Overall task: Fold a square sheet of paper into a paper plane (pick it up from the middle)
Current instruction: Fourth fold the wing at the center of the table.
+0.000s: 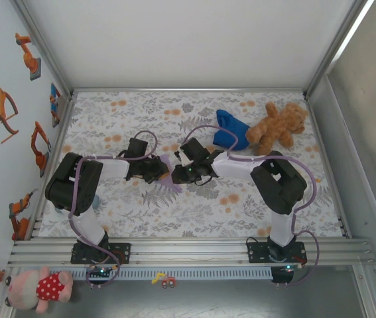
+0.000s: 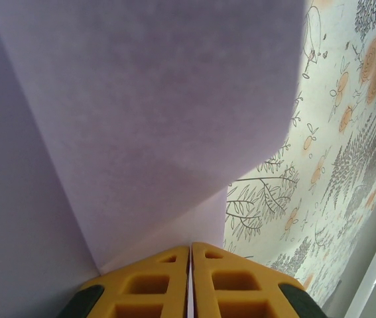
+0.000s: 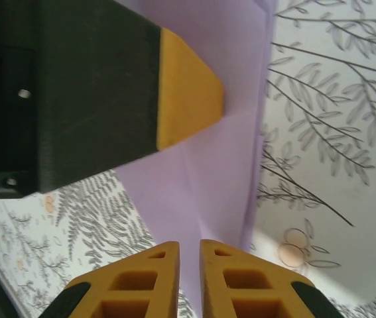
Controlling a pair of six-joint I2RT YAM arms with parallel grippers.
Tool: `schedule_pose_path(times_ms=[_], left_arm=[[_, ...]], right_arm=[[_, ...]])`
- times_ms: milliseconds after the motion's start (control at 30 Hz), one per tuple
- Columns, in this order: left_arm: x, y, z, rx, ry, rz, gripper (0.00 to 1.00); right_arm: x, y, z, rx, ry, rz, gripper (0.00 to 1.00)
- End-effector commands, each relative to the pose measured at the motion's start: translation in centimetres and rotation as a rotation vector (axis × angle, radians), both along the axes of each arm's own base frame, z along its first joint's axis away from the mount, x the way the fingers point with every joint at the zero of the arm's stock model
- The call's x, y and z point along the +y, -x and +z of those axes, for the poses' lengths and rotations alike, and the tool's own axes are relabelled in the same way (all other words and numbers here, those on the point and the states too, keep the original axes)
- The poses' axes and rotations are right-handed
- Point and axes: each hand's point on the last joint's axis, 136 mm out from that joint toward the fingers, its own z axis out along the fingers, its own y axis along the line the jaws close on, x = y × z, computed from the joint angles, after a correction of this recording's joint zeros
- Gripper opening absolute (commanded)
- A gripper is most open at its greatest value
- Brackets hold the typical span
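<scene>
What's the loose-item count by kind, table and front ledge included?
Soft toys: 2, brown teddy bear and pink plush
Paper: 1, purple sheet
Cloth: 1, blue cloth
Toy car: 1
Other: 1, light blue item partly under the left arm
Total: 6

Plain lavender paper. Yellow-orange fingers with black backs. Pale table cover printed with grey leaves and orange blossoms. Deep blue cloth. Brown bear. Pink toy in red, white-dotted dress.
</scene>
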Motion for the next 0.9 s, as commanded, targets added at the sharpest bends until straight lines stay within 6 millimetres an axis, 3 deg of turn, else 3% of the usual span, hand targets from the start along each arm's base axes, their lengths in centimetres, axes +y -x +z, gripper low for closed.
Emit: schedule_pose_path(times_ms=[0, 133, 433, 667, 867], left_arm=[[1.1, 1.2, -2.2, 0.066, -0.073, 0.016, 0.1], [1.1, 1.2, -2.4, 0.07, -0.073, 0.02, 0.1], [1.3, 1.4, -2.6, 0.083, -0.082, 0.022, 0.1], [1.9, 1.8, -3.3, 0.101, -0.102, 0.03, 0.1], [2.2, 2.0, -3.7, 0.11, -0.108, 0.035, 0.09]], right_arm=[[1.5, -0.1, 0.8, -0.001, -0.069, 0.03, 0.14], [2.4, -0.1, 0.1, 0.029, -0.08, 0.049, 0.09], [2.0, -0.2, -2.5, 0.06, -0.028, 0.042, 0.05], [0.4, 1.5, -4.8, 0.121, 0.025, 0.047, 0.03], [-0.9, 3.3, -4.6, 0.157, 0.023, 0.053, 0.02]])
